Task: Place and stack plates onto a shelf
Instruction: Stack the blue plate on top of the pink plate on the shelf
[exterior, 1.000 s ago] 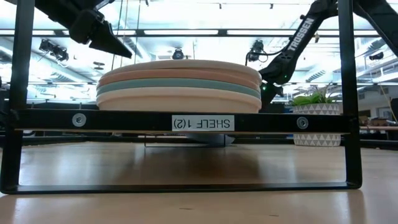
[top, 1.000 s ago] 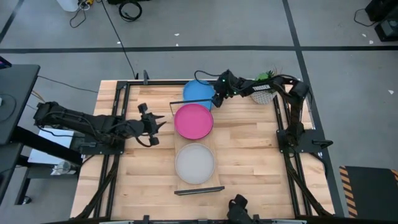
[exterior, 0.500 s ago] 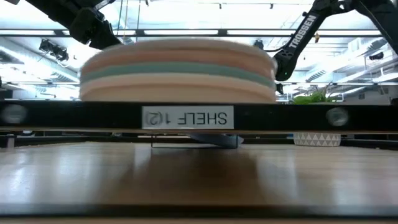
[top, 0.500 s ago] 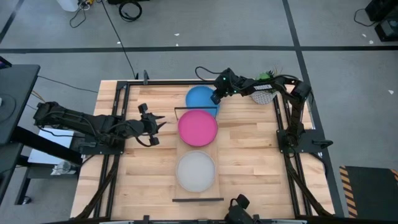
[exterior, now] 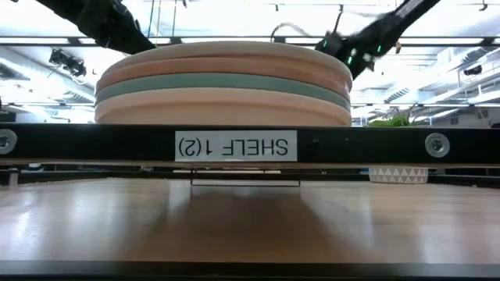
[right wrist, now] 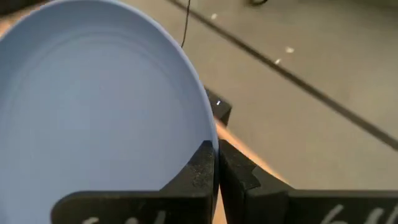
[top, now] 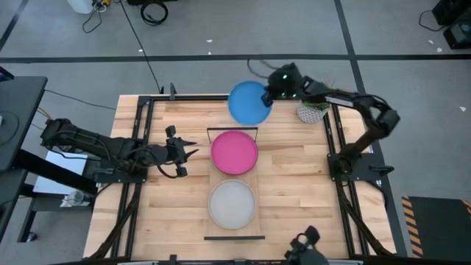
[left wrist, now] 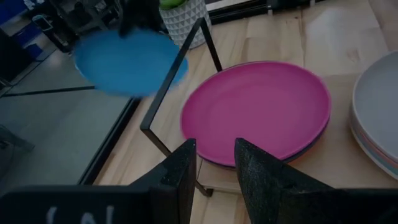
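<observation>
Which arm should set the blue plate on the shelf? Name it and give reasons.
Right. The right claw is shut on the blue plate at the table's far edge, just beyond the shelf. The left claw holds nothing, beside the pink plate.

In the low view the near stack of plates [exterior: 223, 84] and the shelf's black end frame [exterior: 234, 146] block everything behind, so the pink plate [top: 234, 152] cannot be seen there. The blue plate [left wrist: 127, 61] is blurred in the left wrist view and cut off by the frame in the right wrist view. How many plates lie under the pink one cannot be told.
</observation>
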{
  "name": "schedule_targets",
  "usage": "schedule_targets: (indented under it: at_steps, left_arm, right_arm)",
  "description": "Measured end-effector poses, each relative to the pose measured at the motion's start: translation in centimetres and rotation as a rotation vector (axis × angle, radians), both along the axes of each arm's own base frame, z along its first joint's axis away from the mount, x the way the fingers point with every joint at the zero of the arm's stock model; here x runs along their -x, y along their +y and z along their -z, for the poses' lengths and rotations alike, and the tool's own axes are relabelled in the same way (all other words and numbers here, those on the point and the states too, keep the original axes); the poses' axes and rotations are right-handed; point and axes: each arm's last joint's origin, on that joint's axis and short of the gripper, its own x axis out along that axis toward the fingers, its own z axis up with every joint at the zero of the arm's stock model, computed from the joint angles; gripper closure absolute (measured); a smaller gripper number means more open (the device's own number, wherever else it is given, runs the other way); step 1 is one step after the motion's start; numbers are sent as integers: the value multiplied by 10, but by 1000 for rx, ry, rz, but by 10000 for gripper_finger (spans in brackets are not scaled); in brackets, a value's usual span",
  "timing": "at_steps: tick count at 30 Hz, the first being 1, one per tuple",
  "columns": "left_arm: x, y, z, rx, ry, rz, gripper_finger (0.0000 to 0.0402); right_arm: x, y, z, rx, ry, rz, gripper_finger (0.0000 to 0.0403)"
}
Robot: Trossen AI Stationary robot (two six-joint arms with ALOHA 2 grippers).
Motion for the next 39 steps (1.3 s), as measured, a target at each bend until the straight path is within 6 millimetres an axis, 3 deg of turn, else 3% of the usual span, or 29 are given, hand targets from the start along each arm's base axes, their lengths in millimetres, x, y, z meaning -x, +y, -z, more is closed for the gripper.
schedule_targets:
  at_steps: [7, 10, 13, 19, 26, 32, 36, 39]
  left_arm:
    - [-2, 2, -3, 11, -41, -16, 285]
    - [-2, 2, -4, 18, -50, -17, 285]
    - [-2, 2, -3, 40, -50, -28, 285]
    - [-2, 2, -3, 47, -52, -30, 285]
    - [-1, 0, -2, 66, -43, -1, 285]
    - [-1, -12, 2, -117, 78, 184, 285]
    - [0, -11, -1, -357, 143, 145, 285]
    - [-2, -9, -8, -434, 116, 93, 285]
  right_arm:
    - [18, 23, -93, 40, -104, -10, 390]
    - [19, 40, -119, 26, -141, -91, 390]
    - [12, 63, -127, -29, -152, -239, 390]
    - [-13, 121, -128, -97, -154, -561, 390]
    - [-38, 172, -103, -204, 26, -627, 390]
    - [-43, 179, -67, -431, 254, -481, 390]
    - [-49, 172, -43, -589, 332, -303, 390]
    - [-51, 164, -25, -683, 359, -164, 390]
